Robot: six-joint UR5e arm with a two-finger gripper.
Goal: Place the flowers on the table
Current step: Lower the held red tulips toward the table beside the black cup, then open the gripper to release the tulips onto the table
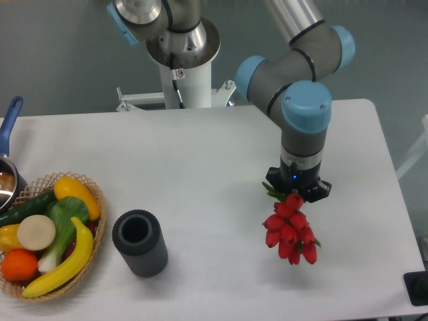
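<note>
One robot arm reaches down over the right side of a white table, seen from a fixed camera above. Its gripper points downward and appears to hold a bunch of red tulip flowers by the green stem end, with the red buds hanging out below and toward the camera. The fingers are hidden behind the flowers and the wrist, so the jaws seem closed on the stems, though this cannot be seen directly. Whether the buds already touch the tabletop is unclear. The step in hand looks like the final lowering. Next would likely come easing the bunch flat onto bare table, then opening the jaws. Far to the left sit a dark ribbed cylinder and a wicker basket of toy fruit and vegetables.
</note>
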